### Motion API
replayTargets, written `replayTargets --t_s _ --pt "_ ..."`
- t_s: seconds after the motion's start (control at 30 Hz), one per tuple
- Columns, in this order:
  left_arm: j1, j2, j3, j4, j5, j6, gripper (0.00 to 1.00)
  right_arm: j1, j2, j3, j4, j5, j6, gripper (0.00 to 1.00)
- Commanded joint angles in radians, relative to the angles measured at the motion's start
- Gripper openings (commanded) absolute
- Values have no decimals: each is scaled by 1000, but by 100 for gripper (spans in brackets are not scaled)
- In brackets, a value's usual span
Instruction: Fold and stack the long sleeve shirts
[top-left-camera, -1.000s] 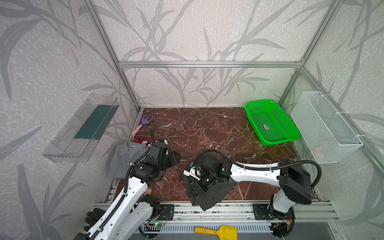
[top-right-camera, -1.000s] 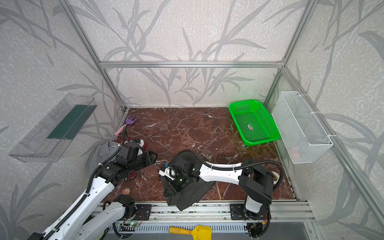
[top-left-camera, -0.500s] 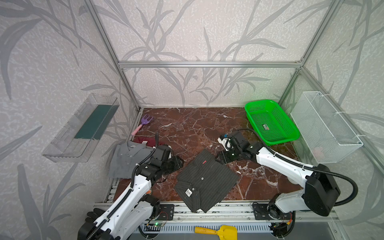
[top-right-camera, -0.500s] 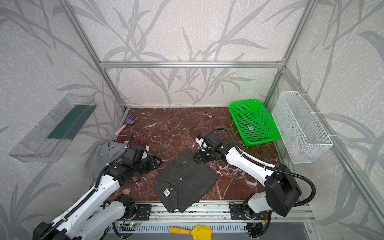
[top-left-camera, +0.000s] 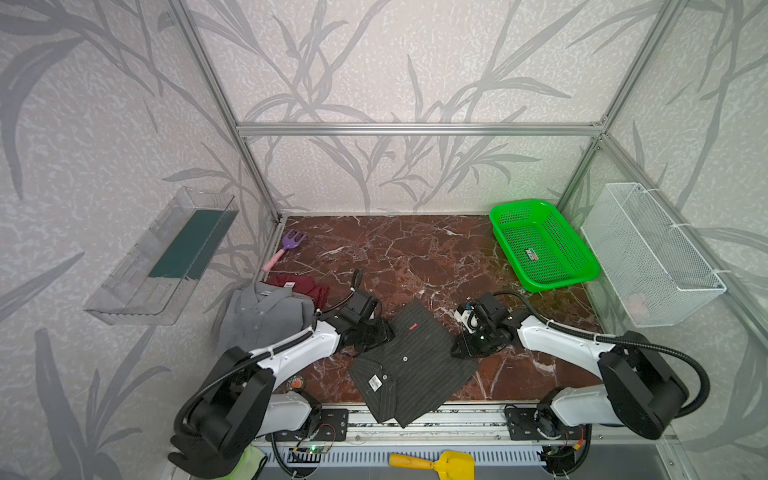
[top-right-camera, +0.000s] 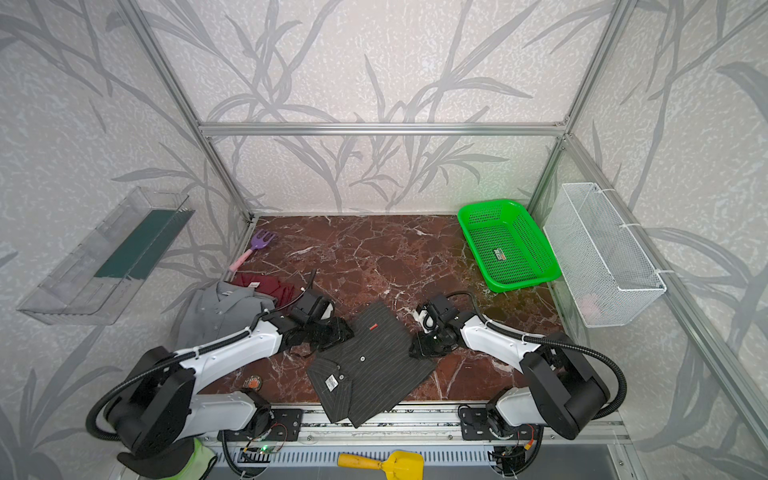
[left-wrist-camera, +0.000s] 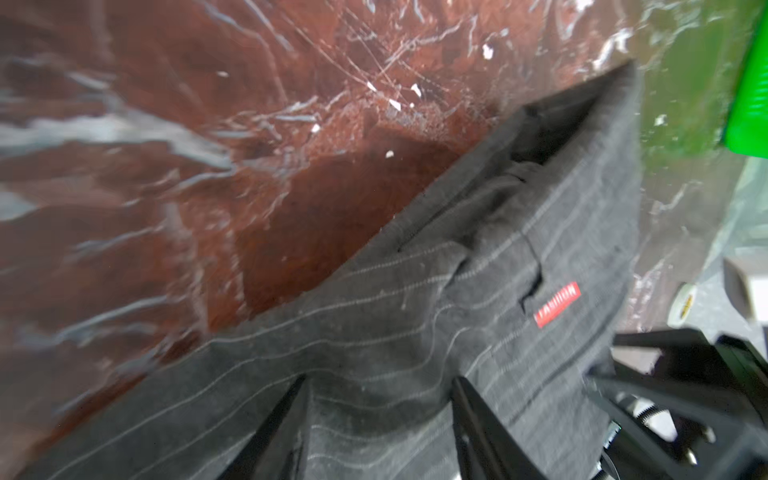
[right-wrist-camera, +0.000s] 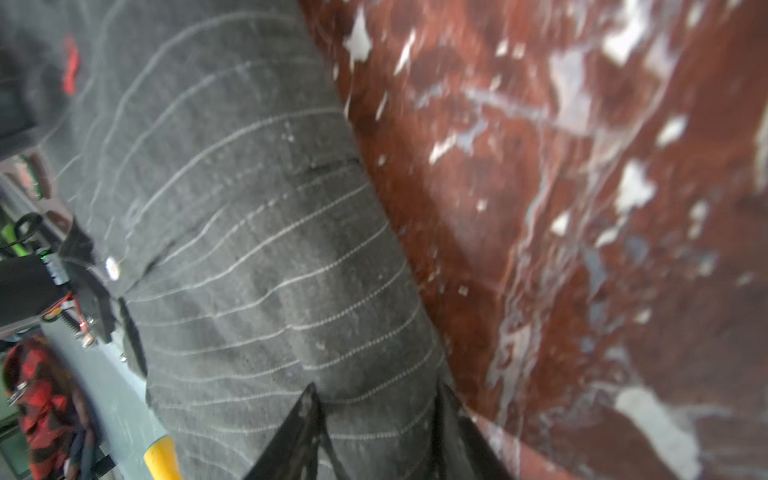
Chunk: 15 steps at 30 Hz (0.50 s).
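In a top view, my half-open left end effector and right end effector flank the pinstriped shirt at 10 and 3 o'clock.

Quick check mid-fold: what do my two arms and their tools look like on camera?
Left arm and right arm: white link shells, bulky black joints, a black corrugated hose looping alongside each. Left tool and right tool: black, with thin tapered fingers.

See only a strip of dark red shirt beyond the grey shirt and cannot read the label in the green basket.
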Motion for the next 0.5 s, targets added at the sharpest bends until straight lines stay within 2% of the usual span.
replayTargets --t_s 0.0,0.2,0.47 --pt "-26 106 87 97 42 -11 55 41 -66 -72 46 -67 91 40" --pt "-40 348 282 158 126 -3 54 182 -136 -135 150 -36 263 39" --pt "-66 561 670 11 150 121 54 376 -87 -136 354 120 447 39"
